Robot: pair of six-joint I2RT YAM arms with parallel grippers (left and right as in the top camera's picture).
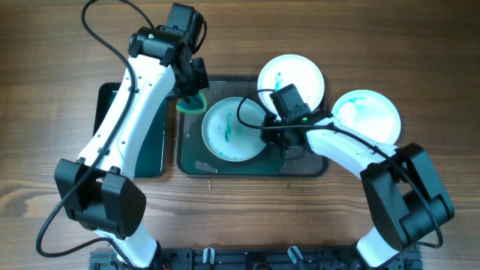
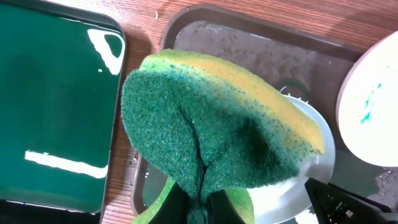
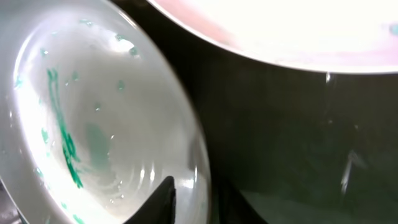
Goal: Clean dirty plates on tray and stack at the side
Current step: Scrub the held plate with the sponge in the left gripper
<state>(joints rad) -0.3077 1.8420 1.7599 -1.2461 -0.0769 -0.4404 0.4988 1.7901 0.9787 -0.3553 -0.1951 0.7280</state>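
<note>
The tray (image 1: 300, 166) is a dark grey rectangle with rounded corners and a raised rim. It lies flat on the wooden surface (image 1: 247, 210), its long axis running left to right in the overhead view, and its wet floor shines in patches.

The middle plate (image 1: 234, 129) is round, white and glossy, and sits inside the tray left of centre with teal streaks across its well. The right hand (image 3: 193, 196) is open around this plate's right rim, one finger inside the rim and one outside.

The second plate (image 1: 291, 79) is white with a small teal smear, and it overlaps the tray's far right corner and its rim. The third plate (image 1: 366, 116), tinted pale blue, rests on the surface just right of the tray.

The left hand (image 2: 200, 205) pinches a sponge (image 2: 217, 130), folding its soft yellow foam, which is stained green. The sponge hangs over the tray's far left corner, at the middle plate's edge. A small green tray (image 2: 56, 93), smooth and glossy, lies just left of the big one.
</note>
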